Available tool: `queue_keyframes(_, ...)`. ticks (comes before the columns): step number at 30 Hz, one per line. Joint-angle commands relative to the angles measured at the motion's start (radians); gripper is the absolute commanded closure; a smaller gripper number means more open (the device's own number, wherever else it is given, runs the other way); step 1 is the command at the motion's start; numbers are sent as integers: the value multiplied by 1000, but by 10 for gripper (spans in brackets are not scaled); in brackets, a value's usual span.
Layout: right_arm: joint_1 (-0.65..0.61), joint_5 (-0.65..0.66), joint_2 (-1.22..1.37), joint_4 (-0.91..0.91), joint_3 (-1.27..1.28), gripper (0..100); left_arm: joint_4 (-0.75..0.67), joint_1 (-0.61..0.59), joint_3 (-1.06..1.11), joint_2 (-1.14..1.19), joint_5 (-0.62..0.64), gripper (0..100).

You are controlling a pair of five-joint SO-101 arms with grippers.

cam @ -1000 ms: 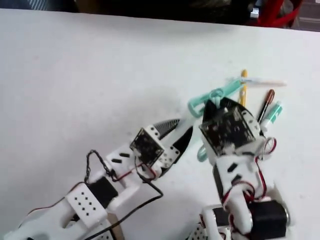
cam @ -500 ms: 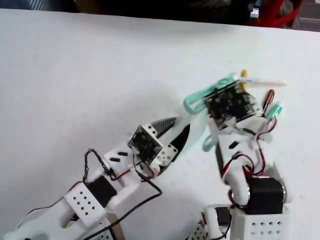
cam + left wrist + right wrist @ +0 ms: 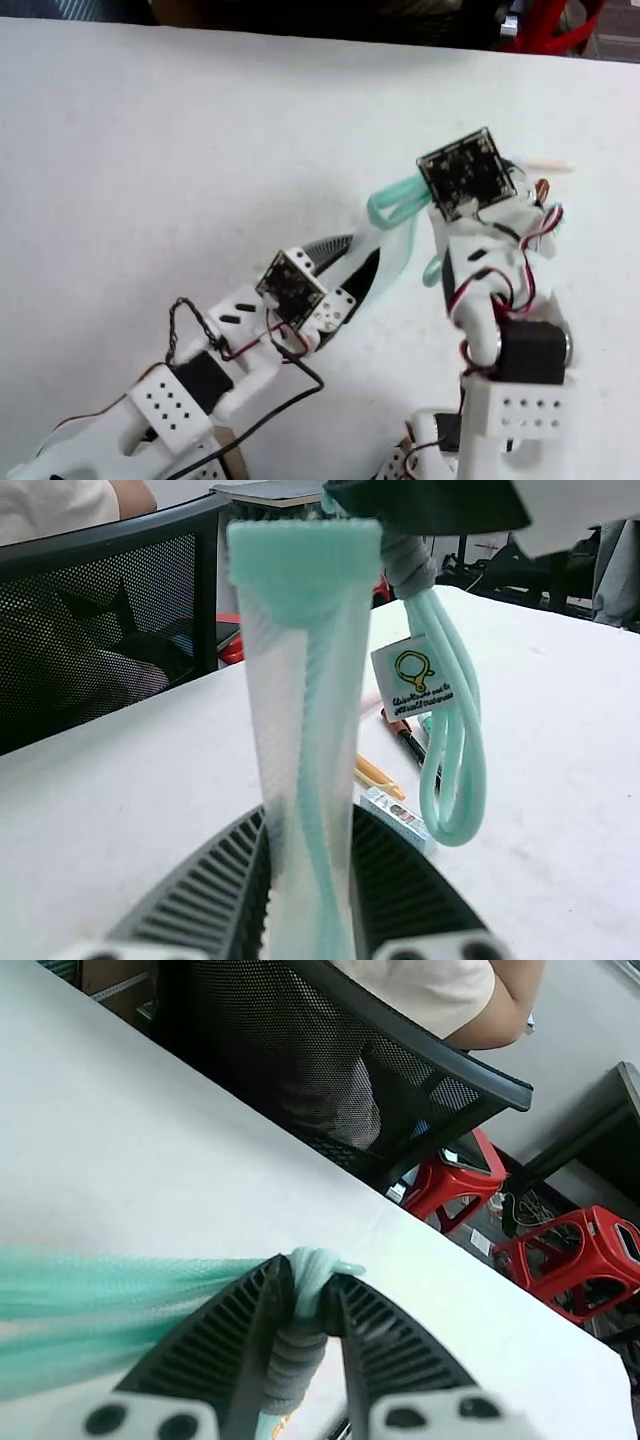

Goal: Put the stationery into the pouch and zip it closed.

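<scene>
Mint-green mesh pouch [image 3: 300, 680] hangs clear of the bench [image 3: 200, 130], stretched between the 2 arms; the left jaws pinch one end, ribbed pads pressed on both faces, while the right jaws clamp the opposite end at the grey tab [image 3: 295, 1355], beside the dangling strap loop [image 3: 455, 770]; this taut hold likely steadies the pouch for working the zip; whether the zip is open I cannot tell; the pens [image 3: 378, 774] lie on the bench below, not yet inside.
</scene>
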Motion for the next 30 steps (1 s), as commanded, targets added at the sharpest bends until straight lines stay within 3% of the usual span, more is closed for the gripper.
queue_keyframes(1, 59, 11, 33, -58, -48, 980, 35, -1, 29, 12, -6, 976)
queue_keyframes(18, 125, 11, 142, -217, -54, 980, 38, -1, 29, 10, -8, 976)
queue_keyframes(30, 128, -58, 165, -96, -184, 980, 35, -1, 28, 10, -8, 976)
